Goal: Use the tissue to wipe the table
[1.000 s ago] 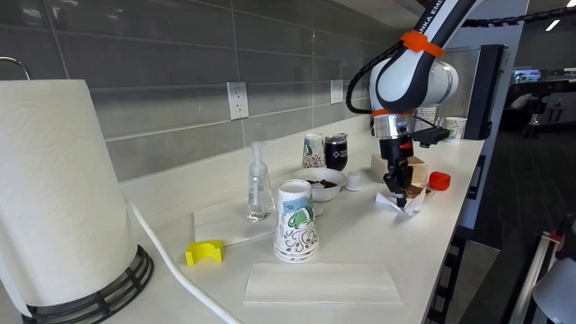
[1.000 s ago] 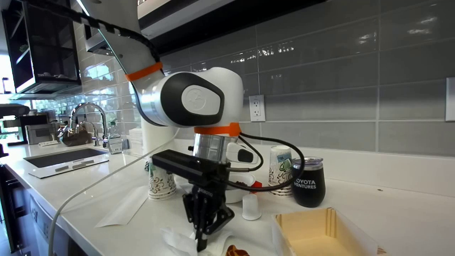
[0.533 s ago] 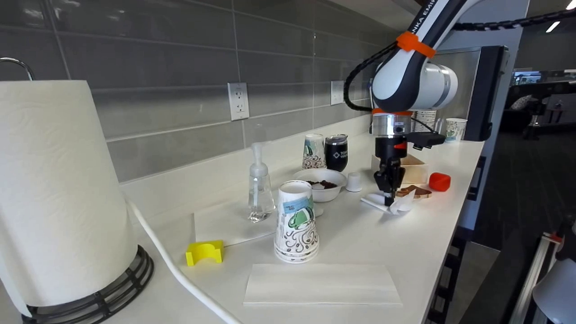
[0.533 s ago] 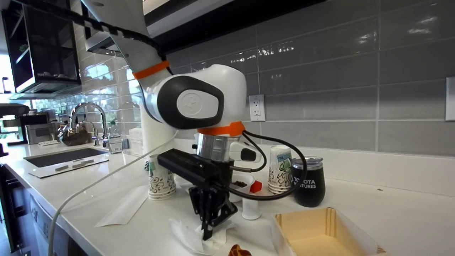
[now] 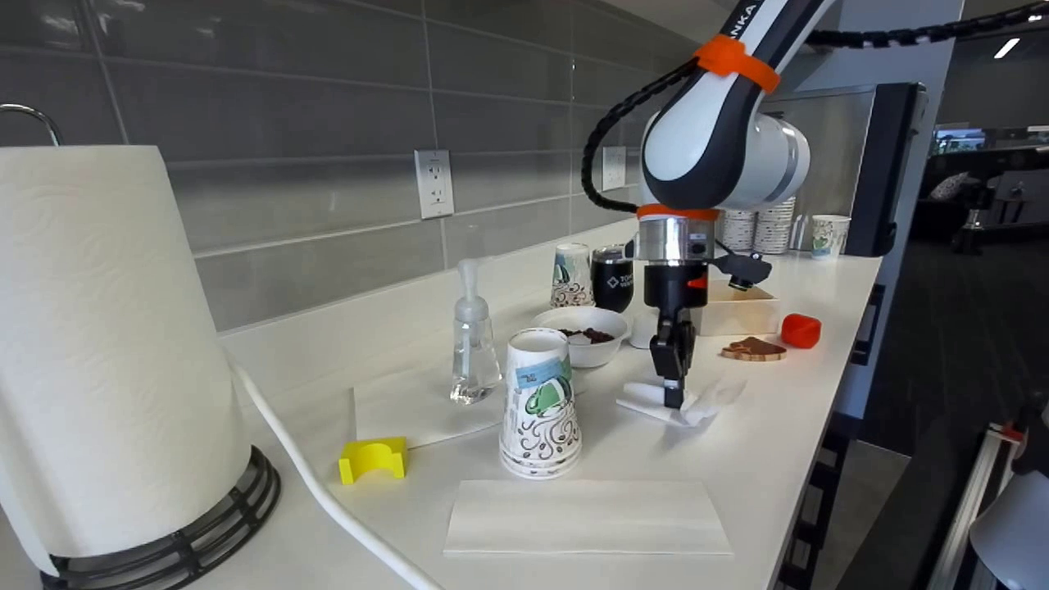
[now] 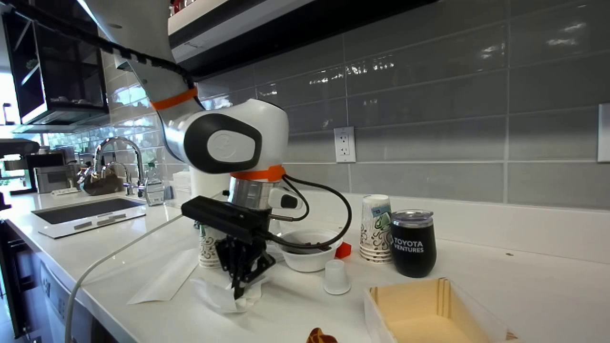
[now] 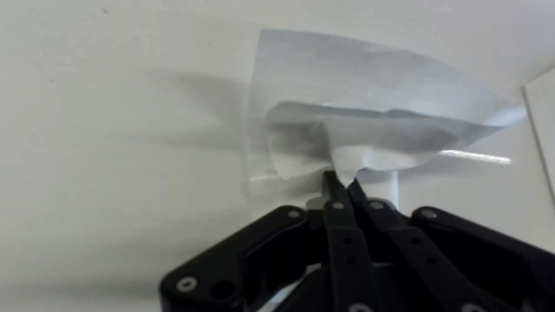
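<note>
The tissue (image 5: 711, 400) is white, thin and rumpled, and lies on the white table (image 5: 762, 442). My gripper (image 5: 674, 400) points down and is shut on its middle, with the fingertips at table height. In an exterior view the tissue (image 6: 212, 295) spreads to both sides of the gripper (image 6: 238, 293). In the wrist view the fingertips (image 7: 344, 182) pinch a fold of the tissue (image 7: 338, 69), and its loose part fans out flat on the table (image 7: 130, 173). The part between the fingers is hidden.
A cup stack (image 5: 541, 410), white bowl (image 5: 602, 354) and small white cup (image 6: 336, 278) stand near the gripper. A brown bread-shaped piece (image 5: 754, 350), red block (image 5: 801, 330) and wooden box (image 5: 742, 315) lie behind. A flat folded white sheet (image 5: 586, 518) and paper-towel roll (image 5: 115, 352) are nearer.
My gripper has dragged the tissue along the table, away from the brown piece and wooden box and towards the cup stack and flat sheet. It stays shut on the tissue.
</note>
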Robot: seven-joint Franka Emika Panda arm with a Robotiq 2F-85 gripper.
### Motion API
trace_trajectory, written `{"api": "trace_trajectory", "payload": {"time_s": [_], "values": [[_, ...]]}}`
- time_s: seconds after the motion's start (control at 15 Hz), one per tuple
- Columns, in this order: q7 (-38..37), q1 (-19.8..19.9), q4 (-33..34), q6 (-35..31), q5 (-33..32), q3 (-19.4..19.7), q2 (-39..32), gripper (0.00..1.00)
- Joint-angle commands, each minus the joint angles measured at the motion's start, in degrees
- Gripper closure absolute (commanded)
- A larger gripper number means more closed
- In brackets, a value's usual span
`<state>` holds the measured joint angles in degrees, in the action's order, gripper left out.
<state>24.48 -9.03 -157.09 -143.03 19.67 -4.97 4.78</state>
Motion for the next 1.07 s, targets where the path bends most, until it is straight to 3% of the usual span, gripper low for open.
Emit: {"api": "trace_trajectory", "payload": {"time_s": [0.0, 0.27, 0.67, 1.0], "values": [[3.00, -3.38, -0.29, -0.31, 1.61, -2.76, -2.54, 1.00], [4.13, -3.68, -1.29, 5.74, -2.88, -3.44, -1.65, 1.00], [-8.64, 1.65, -0.45, 9.68, -16.55, -0.86, -0.52, 1.00], [-17.41, 7.09, -0.65, 6.10, -25.25, 2.90, 0.06, 1.00]]}}
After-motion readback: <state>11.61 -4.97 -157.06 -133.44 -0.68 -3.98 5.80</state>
